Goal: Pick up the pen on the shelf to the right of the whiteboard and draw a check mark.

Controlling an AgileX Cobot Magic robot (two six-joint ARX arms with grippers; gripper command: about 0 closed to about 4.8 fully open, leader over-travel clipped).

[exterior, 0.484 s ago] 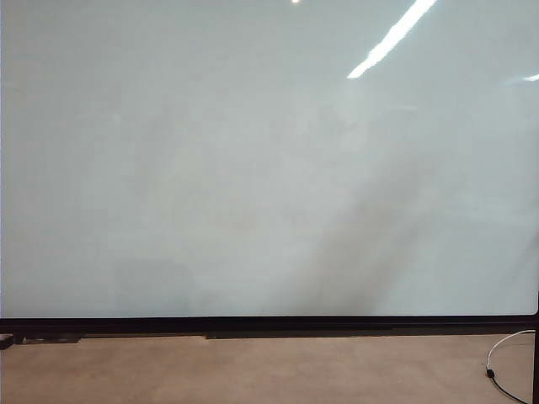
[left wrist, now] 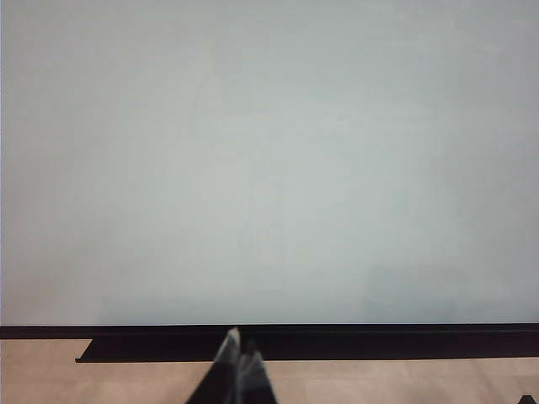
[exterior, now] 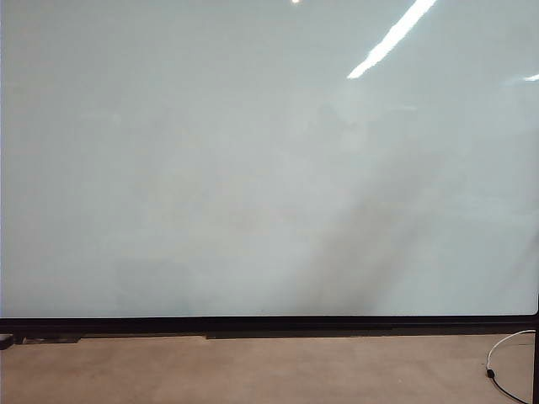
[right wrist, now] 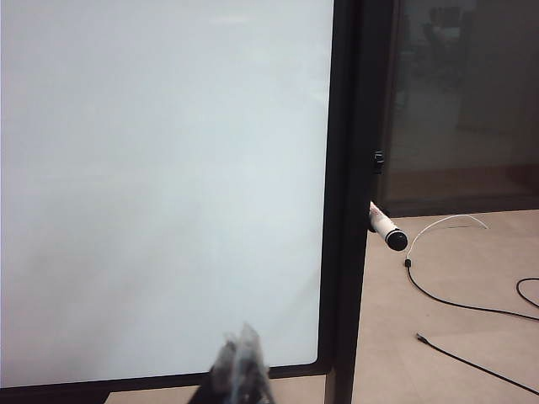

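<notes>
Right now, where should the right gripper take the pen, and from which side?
Probably on the white barrel of the pen, behind its dark end, coming from the open side right of the whiteboard's black frame. The pen sticks out past the frame, tilted down; its other end is hidden. The right gripper is shut and well short; the left gripper, jaws together, faces the board.

The tan floor runs under the whiteboard. At about four o'clock in the exterior view a white cable lies on it, with black cables near it; what holds the pen is hard to make out.
</notes>
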